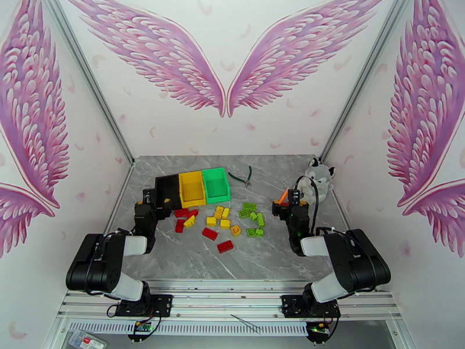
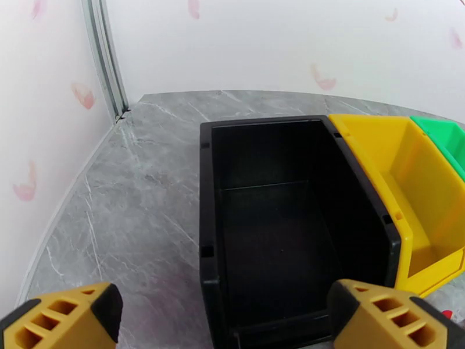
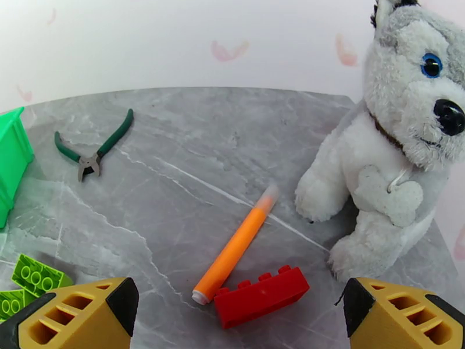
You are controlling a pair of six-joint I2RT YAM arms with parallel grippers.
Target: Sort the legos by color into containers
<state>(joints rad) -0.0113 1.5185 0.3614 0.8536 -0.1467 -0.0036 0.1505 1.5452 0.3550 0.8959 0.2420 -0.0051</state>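
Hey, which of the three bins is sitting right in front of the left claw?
The black bin, leftmost in the row, directly ahead of the open left claw; the yellow bin and green bin lie farther right.

The table [image 1: 261,260] is grey marble with thin white veins. The walls [image 1: 232,135] are white, printed with pink-purple wings and scattered pink petals.

On the far left stand a black bin [image 1: 167,190], a yellow bin [image 1: 192,188] and a green bin [image 1: 215,184]. Nearer lie red legos [image 1: 210,233] on the left, yellow legos [image 1: 219,213] in the middle and lime legos [image 1: 254,219] on the right.

On the right are a red brick [image 3: 261,296], an orange stick [image 3: 232,251] with a pale tip, pliers [image 3: 93,151] with green handles, and a grey-and-white husky [image 3: 395,141] with a blue eye and black nose.

The left gripper [image 2: 224,312] and right gripper [image 3: 238,306] have yellow fingers edged black.
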